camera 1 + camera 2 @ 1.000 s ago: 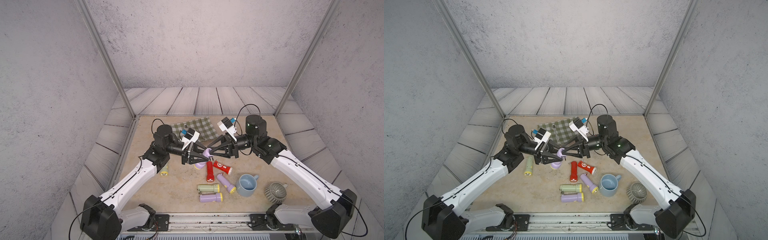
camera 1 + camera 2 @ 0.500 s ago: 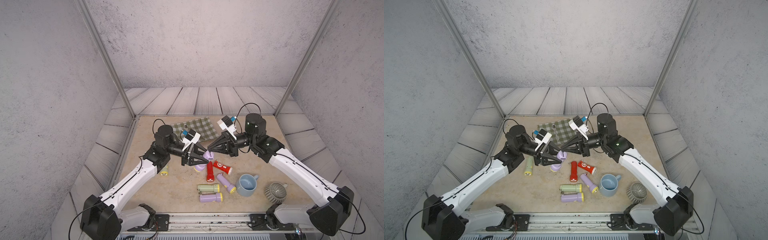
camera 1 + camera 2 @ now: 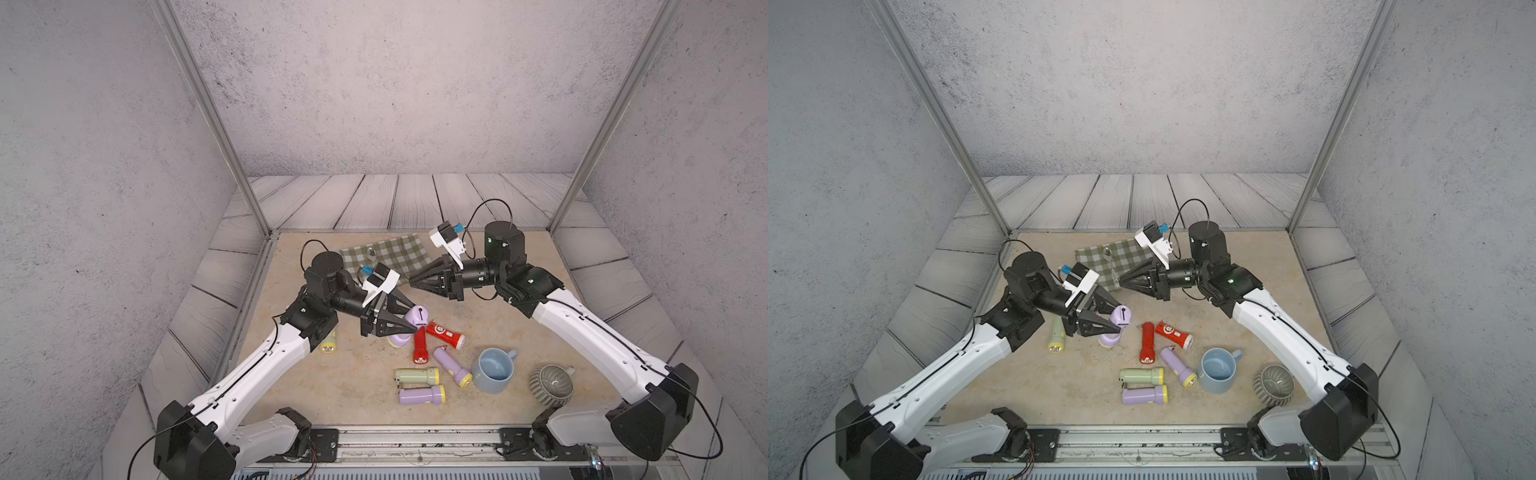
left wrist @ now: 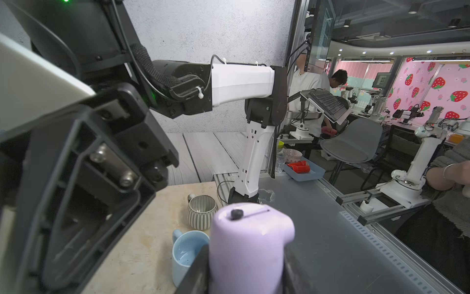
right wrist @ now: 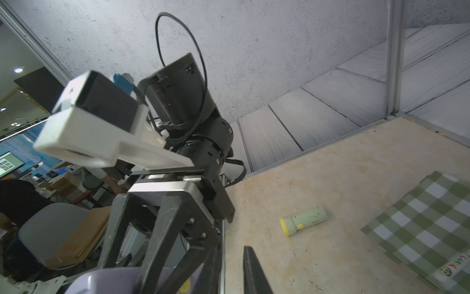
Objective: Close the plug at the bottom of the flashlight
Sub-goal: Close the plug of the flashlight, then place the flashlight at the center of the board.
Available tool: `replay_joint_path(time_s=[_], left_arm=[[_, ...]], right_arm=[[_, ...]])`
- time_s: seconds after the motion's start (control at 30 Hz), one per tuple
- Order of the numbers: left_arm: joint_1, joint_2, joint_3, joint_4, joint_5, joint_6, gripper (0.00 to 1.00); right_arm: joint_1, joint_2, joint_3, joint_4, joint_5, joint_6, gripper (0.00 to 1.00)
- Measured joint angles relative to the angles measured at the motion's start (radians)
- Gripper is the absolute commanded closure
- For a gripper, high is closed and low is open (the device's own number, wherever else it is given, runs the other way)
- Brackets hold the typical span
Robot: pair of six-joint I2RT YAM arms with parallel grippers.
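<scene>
Left gripper [image 3: 409,320] clamped on purple flashlight [image 3: 417,316]: fingers at mid-body, base end up, head toward table [image 3: 357,386]. Right gripper [image 3: 412,282] near the base, not touching; jaws narrowly parted, empty. Plug [image 4: 236,214]: black stud on base. Seated or not, cannot tell. Head cut off in left wrist view.

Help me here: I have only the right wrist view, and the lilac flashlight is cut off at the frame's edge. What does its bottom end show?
Observer: In the left wrist view the lilac flashlight stands bottom end up; that face shows a small dark knob beside a thin slot, with no prongs sticking out.
Operator: Where is the right gripper relative to it?
Observer: In both top views the right gripper hangs apart from it, near the green checked cloth, holding nothing.
</scene>
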Motion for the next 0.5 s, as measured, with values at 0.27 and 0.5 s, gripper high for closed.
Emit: replay_joint_path(time_s=[0.27,0.5], left_arm=[[0.008,-0.018,0.0,-0.122,-0.275,-0.03,1.0],[0.052,-0.064,-0.017,-0.249,-0.758,-0.143,1.0]], right_arm=[[-0.003,-0.148,-0.055,-0.067,0.299,-0.019,0.7],[-0.003,-0.313,-0.189,-0.142,0.676,-0.027,0.69]])
